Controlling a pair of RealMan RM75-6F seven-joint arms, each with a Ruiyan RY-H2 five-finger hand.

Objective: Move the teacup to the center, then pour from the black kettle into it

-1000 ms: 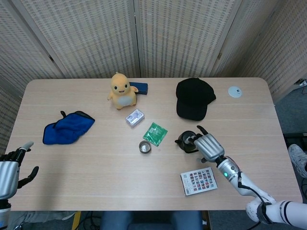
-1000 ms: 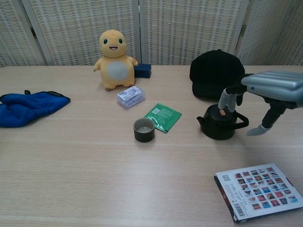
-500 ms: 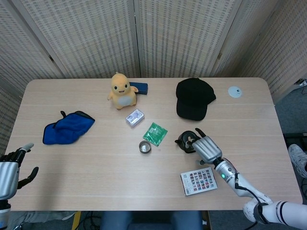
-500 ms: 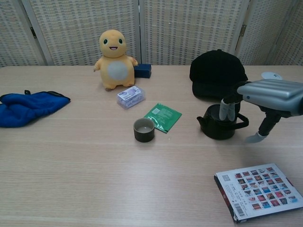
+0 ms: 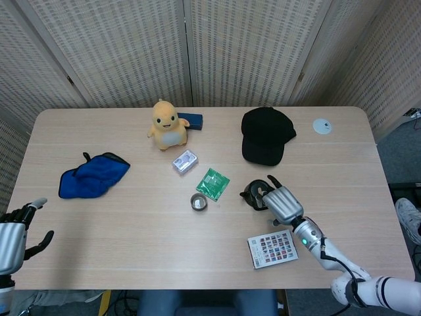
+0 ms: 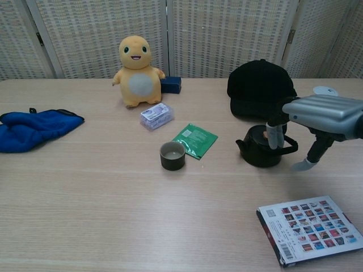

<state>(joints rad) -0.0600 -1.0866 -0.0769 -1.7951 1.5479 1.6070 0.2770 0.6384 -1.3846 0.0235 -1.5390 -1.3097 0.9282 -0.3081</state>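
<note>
Head view: the right hand [image 5: 281,203] is seen poised over the black kettle [image 5: 252,193], its fingers spread at the kettle's right side; whether they are clamped on it cannot be told. The teacup [image 5: 198,201] is set well to the left of that hand, with a green packet [image 5: 213,184] just beyond it. A picture card [image 5: 272,248] lies near the hand's wrist. The left hand [image 5: 14,232] is held at the table's near left corner, fingers apart and holding nothing.

Chest view: the right hand [image 6: 320,116] is shown above and beside the kettle [image 6: 262,148], one finger [image 6: 273,135] lowered at the kettle's lid and another down beside it. The teacup [image 6: 172,155] stands well left of the hand, touching the green packet [image 6: 195,140].
</note>
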